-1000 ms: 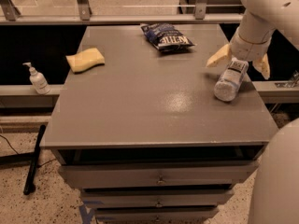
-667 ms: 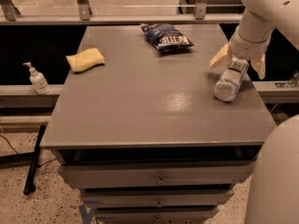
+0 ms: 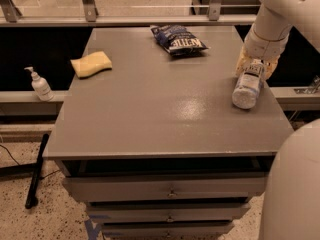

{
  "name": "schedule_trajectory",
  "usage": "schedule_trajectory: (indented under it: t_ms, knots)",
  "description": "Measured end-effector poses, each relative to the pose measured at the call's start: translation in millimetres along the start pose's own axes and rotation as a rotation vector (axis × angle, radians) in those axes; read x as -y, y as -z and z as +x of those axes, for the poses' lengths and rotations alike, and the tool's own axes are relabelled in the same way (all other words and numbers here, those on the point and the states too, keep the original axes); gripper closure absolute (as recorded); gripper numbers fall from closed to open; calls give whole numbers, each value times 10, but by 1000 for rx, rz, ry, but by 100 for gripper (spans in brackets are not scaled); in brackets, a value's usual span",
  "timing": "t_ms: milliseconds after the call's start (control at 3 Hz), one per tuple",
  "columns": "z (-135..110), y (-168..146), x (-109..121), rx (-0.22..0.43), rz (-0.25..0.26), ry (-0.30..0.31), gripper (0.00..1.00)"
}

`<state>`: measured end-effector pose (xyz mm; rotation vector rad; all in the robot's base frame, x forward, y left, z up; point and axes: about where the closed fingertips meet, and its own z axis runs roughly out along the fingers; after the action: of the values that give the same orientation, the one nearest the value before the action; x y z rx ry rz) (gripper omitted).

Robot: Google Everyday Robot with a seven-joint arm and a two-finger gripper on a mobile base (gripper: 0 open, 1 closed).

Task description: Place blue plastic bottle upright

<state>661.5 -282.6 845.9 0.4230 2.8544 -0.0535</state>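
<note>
The blue plastic bottle (image 3: 247,86) is clear with a white label. It lies tilted near the right edge of the grey table (image 3: 150,109), its round white end toward me. My gripper (image 3: 256,66) reaches down from the white arm at the upper right. Its yellowish fingers (image 3: 241,63) sit on either side of the bottle's far end. That far end is hidden by the gripper.
A dark blue chip bag (image 3: 178,39) lies at the back middle of the table. A yellow sponge (image 3: 91,64) lies at the left. A small white pump bottle (image 3: 40,84) stands on a ledge left of the table. Drawers are below the tabletop.
The gripper's left finger has drawn in closer to the bottle. The bottle and arm have hardly shifted otherwise.
</note>
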Motion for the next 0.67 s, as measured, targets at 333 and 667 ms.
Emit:
schedule_trajectory:
  t_ms: [333, 667]
  knots:
    - [-40, 127, -128, 54, -56, 41, 85]
    - [-32, 314, -398, 158, -204, 149, 100]
